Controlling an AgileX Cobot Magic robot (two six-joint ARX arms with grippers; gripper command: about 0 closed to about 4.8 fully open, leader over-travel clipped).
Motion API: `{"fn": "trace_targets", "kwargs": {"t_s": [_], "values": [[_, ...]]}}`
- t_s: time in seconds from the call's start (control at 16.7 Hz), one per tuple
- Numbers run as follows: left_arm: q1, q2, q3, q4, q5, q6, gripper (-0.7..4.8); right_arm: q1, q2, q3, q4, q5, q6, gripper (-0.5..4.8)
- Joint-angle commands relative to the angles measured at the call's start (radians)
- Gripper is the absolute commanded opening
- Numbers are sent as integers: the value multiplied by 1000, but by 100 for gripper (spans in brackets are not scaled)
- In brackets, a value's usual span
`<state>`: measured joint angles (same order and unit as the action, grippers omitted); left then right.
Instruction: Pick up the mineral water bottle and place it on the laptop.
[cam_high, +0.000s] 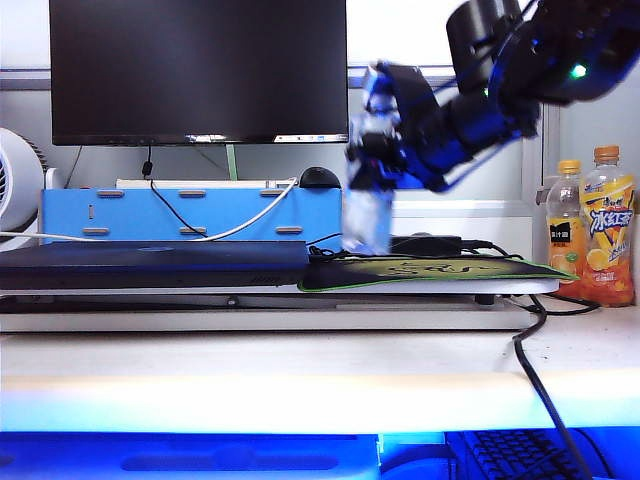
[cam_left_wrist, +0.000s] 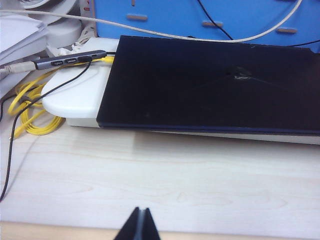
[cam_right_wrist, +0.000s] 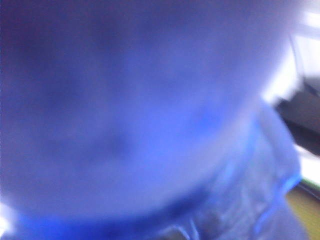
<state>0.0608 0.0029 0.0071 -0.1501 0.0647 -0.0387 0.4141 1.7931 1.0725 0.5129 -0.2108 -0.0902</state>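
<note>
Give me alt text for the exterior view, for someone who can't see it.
The right pincer grips a blurred mineral water bottle over the green-edged mouse mat, just right of the closed dark laptop. A black monitor stands behind, two orange-capped juice bottles far right.

An office desk is showing: monitor (cam_high: 198, 70), closed laptop (cam_left_wrist: 210, 85), mouse mat (cam_high: 430, 271), keyboard (cam_high: 520, 455), cables.

Frontal desk-level exterior (wrists close) view
</note>
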Motion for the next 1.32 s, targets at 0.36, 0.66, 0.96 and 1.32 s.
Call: {"fn": "trace_targets", "kwargs": {"t_s": [0.36,0.66,0.96,1.32], "values": [[0,-2,0,1,3,1,-2,134,89,352,-110,-133,-16,-3],[0,-2,0,1,3,2,-2,244,260,511,-172,-122,-50,-3],[0,-2,0,1,3,2,-2,277,324,559,-206,3,-90,-3],[0,-2,0,1,3,1,-2,284,328,559,-248,9,-121,479]]}}
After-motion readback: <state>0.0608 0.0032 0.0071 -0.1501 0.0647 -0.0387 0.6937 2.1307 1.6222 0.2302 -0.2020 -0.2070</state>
